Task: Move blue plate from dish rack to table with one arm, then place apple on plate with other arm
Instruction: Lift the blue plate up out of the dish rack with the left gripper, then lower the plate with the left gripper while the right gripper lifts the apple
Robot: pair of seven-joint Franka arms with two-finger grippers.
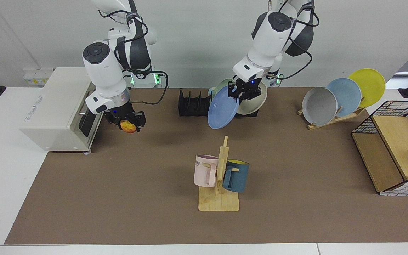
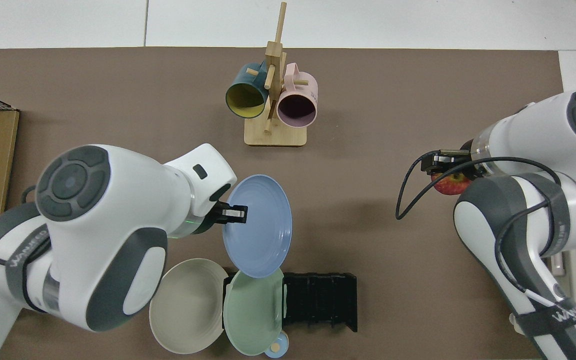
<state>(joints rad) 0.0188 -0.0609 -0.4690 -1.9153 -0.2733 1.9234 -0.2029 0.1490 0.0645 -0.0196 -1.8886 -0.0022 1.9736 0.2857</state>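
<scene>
My left gripper (image 1: 243, 92) is shut on the rim of the blue plate (image 1: 223, 112), which hangs tilted in the air in front of the dish rack (image 1: 193, 105), clear of its slots. In the top view the blue plate (image 2: 260, 227) sits between the dish rack (image 2: 320, 300) and the mug tree, with the left gripper (image 2: 235, 214) on its edge. Above the table (image 1: 119, 198), beside the white appliance, my right gripper (image 1: 128, 124) is shut on the apple (image 1: 129, 126). Part of the apple (image 2: 449, 185) shows under the right gripper (image 2: 450, 169).
A green plate (image 2: 253, 312) and a beige plate (image 2: 188, 305) lean in the rack. A wooden mug tree (image 1: 220, 177) with two mugs stands mid-table. A white appliance (image 1: 58, 109), a wooden plate stand (image 1: 342, 95) with three plates, and a wire-and-wood box (image 1: 395, 148) line the sides.
</scene>
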